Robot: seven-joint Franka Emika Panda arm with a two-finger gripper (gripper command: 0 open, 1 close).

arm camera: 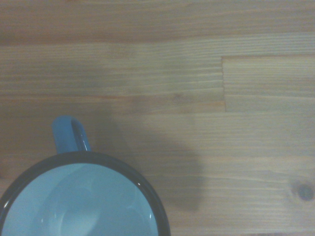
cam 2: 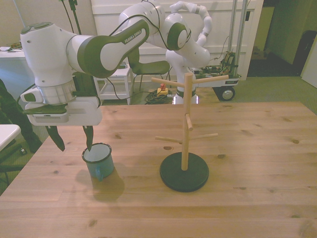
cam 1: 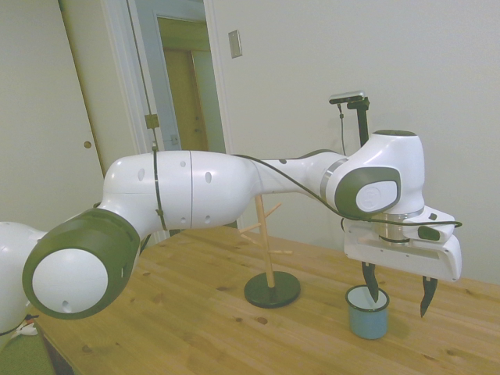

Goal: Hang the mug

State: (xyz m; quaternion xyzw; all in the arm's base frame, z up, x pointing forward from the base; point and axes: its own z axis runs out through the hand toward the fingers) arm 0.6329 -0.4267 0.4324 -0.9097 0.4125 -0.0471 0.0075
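Light-blue enamel mug (cam 2: 98,160) stands upright on the wooden table (cam 2: 247,198), at nine o'clock from the wooden peg rack (cam 2: 184,133) in the front view, handle toward the camera (unhung). Spread fingers of the gripper (cam 2: 73,140) straddle its rim; grasp, lift and hanging remain.

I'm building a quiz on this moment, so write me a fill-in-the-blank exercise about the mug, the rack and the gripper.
1. The mug stands ____ on the table, mouth up.
2. The gripper has its jaws ____, one tip dipping inside the mug's rim.
3. The rack has a round ____ base.
4. On the rack's pegs hangs ____.

Missing words: upright; open; black; nothing
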